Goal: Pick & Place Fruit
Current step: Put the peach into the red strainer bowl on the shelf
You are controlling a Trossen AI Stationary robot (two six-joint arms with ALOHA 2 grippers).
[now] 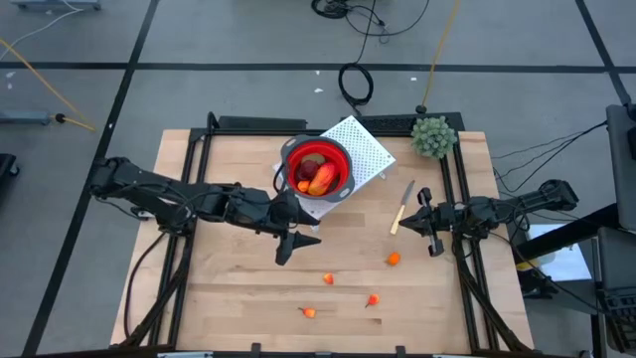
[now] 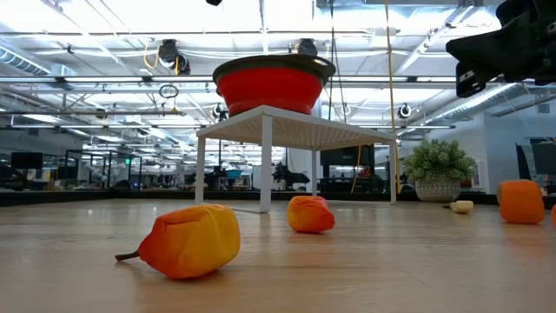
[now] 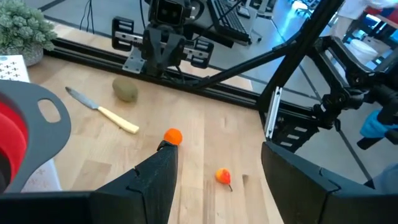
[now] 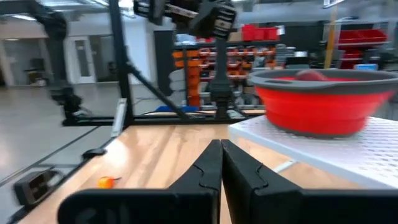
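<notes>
Hanging over the table (image 1: 238, 298) just beside the red bowl (image 1: 318, 165), the left gripper (image 1: 295, 243) has its fingers spread and holds nothing. The bowl stands on a white rack (image 1: 363, 147) and already holds several fruits (image 1: 316, 177). Four small orange pieces (image 1: 394, 260) lie loose on the wood nearer the front edge. The right gripper (image 1: 433, 235) waits at the right side, near the knife (image 1: 402, 207), with its fingers pressed together. A green plant (image 1: 434, 136) sits in the far right corner.
</notes>
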